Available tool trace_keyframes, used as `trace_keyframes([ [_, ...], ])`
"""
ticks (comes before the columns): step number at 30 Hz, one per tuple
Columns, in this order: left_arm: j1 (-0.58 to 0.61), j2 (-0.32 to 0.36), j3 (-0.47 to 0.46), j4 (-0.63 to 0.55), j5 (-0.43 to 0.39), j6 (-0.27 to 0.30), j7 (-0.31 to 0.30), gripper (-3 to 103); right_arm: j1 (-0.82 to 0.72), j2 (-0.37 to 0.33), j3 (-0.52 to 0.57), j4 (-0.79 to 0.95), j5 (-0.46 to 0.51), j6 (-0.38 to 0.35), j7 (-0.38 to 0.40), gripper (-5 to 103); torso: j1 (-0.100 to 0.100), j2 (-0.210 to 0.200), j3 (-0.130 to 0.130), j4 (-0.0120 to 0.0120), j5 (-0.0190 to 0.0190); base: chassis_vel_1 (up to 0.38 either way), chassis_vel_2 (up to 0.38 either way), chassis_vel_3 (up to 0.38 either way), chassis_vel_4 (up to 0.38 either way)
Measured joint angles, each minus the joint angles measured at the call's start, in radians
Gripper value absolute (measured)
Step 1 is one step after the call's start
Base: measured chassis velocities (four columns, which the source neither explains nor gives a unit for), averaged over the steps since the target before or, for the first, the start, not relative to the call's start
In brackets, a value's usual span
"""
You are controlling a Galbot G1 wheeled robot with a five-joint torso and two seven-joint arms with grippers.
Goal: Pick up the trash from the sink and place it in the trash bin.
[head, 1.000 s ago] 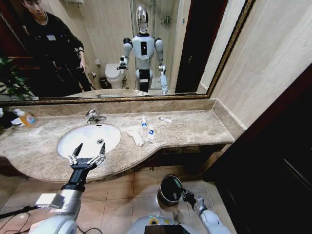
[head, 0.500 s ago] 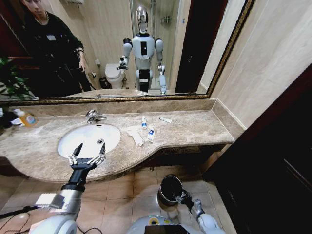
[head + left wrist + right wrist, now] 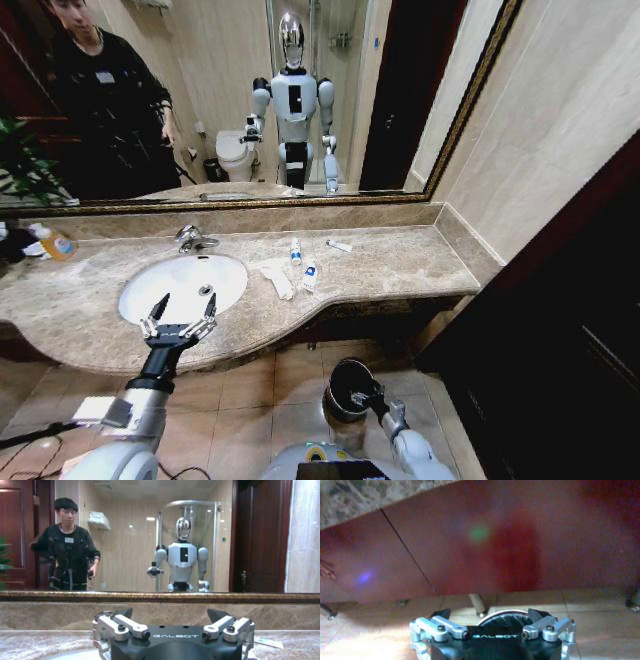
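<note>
Hovering with fingers spread, the left hand (image 3: pixel 179 321) sits over the sink's (image 3: pixel 140 290) near rim, trash (image 3: pixel 278 275) lying well beside it.

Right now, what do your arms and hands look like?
Both arms have silvery-white shells with black wrists. The left gripper and right gripper each have a black block printed "GALBOT", silver metal linkages with bolts, and black pointed fingertips.
</note>
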Motion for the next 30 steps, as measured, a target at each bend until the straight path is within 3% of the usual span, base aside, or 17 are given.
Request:
trace_keyframes([
  [8,0.0,0.0,0.0,0.0,0.0,0.0,0.0,100,-0.08,-0.034,0.017,0.142,0.041,0.001,0.002,100,0.0,0.0,0.0,0.0,-0.0001,0.0,0.0,0.0,0.0],
  [13,0.0,0.0,0.0,0.0,0.0,0.0,0.0,100,-0.14,-0.049,0.049,0.276,0.051,0.08,-0.01,100,0.0,0.0,0.0,0.0,0.0,0.0,0.0,0.0,0.0],
  [18,0.0,0.0,0.0,0.0,0.0,0.0,0.0,100,-0.186,-0.046,0.067,0.394,0.057,0.083,0.0,100,0.0,0.0,0.0,0.0,0.0002,0.0,0.0,0.0,0.0],
  [24,0.0,0.0,0.0,0.0,0.0,0.0,0.0,100,-0.224,-0.025,0.105,0.63,0.056,0.023,0.012,100,0.0,0.0,0.0,0.0,0.0,0.0,0.0,0.0,0.0],
  [30,0.0,0.0,0.0,0.0,0.0,0.0,0.0,100,-0.208,-0.066,0.129,0.798,0.065,-0.053,0.023,100,0.0,0.0,0.0,0.0,0.0002,0.0,0.0,0.0,0.0],
])
